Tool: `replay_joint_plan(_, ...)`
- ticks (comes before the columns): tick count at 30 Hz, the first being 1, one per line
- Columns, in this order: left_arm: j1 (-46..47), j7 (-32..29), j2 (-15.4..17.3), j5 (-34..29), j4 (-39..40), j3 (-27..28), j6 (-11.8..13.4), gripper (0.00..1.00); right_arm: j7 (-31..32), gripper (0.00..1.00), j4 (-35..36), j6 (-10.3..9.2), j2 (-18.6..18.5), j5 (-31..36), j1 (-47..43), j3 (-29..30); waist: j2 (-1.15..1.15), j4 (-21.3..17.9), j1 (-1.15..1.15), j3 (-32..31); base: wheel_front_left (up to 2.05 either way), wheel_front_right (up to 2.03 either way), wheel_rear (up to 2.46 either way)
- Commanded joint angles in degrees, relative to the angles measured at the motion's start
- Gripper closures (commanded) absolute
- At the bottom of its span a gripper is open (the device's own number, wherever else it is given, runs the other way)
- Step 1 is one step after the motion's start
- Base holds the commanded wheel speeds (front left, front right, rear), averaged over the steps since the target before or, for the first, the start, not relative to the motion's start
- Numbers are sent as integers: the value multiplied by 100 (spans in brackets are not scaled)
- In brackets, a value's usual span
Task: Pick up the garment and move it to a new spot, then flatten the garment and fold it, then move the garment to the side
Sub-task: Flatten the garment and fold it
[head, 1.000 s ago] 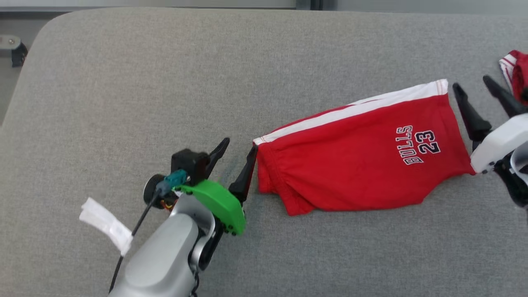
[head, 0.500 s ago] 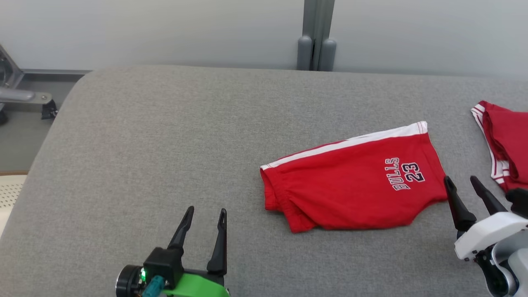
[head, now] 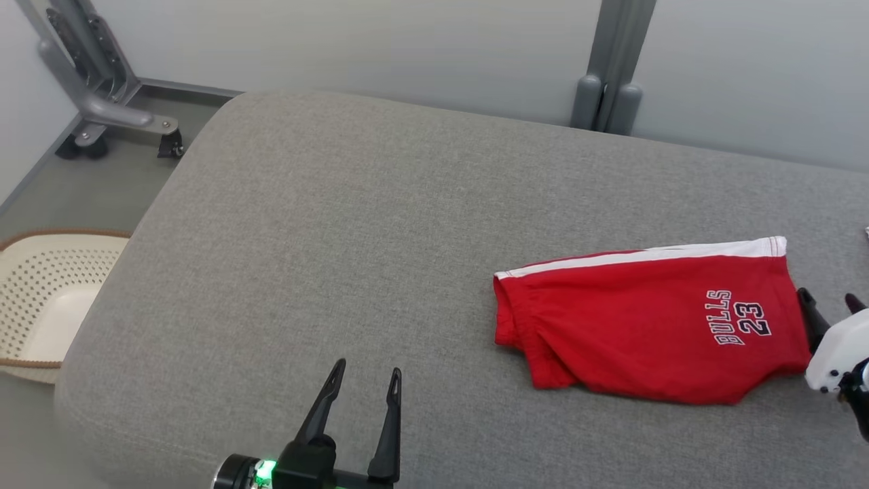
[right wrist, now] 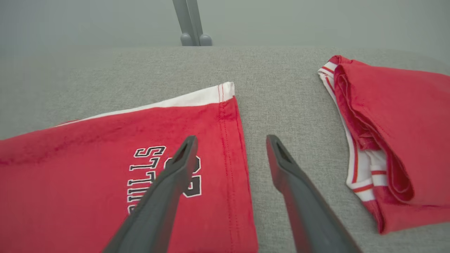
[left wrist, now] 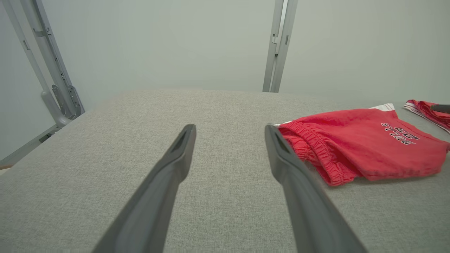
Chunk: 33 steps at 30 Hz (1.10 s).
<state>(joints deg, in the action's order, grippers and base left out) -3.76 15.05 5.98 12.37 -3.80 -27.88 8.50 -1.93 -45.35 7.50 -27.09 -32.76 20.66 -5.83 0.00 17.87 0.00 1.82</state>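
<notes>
The garment (head: 652,319) is a pair of red shorts with a white side stripe and "BULLS 23" print. It lies folded flat on the grey padded table (head: 339,238), right of centre. My left gripper (head: 366,368) is open above the near edge, well left of the waistband, holding nothing. In the left wrist view my left gripper (left wrist: 230,128) points past the shorts (left wrist: 362,144) on its right. My right gripper (head: 828,297) is open at the hem end. In the right wrist view my right gripper (right wrist: 232,138) straddles the hem of the shorts (right wrist: 88,158) without touching.
A second red garment (right wrist: 397,123) with striped trim lies folded to the right of the shorts. A cream perforated basket (head: 41,299) sits on the floor left of the table. A wheeled metal frame (head: 102,109) and a grey post (head: 611,88) stand by the wall.
The head camera has lifted and turned, shifting the whole picture. The open left gripper has drawn back from the waistband end of the shorts; the right is still at the hem end. The shorts lie unchanged.
</notes>
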Motion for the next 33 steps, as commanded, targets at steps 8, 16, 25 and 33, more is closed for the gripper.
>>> replay_joint_plan(8, 73, 14, -225, -164, 1, -1, -202, 0, 496, 0, -921, -2, -152, 327, 664, 75, 0, 317, 0, 547, 0, 0, 0)
replay_joint_plan(16, 229, 14, -282, -311, 62, 74, -229, 0, 907, 19, -1367, -1, -3, 158, 863, -230, 0, 284, 0, 817, 0, 0, 0)
replay_joint_plan(25, 230, 14, -302, -335, 30, 107, -261, 0, 870, 100, -1119, -7, -128, -239, 750, -748, 0, 13, 0, 799, 0, 0, 0)
replay_joint_plan(33, 42, 14, -306, -195, 64, 123, -221, 0, 552, 100, -1055, -6, -597, -185, 796, -902, 0, -430, 0, 534, 0, 0, 0)
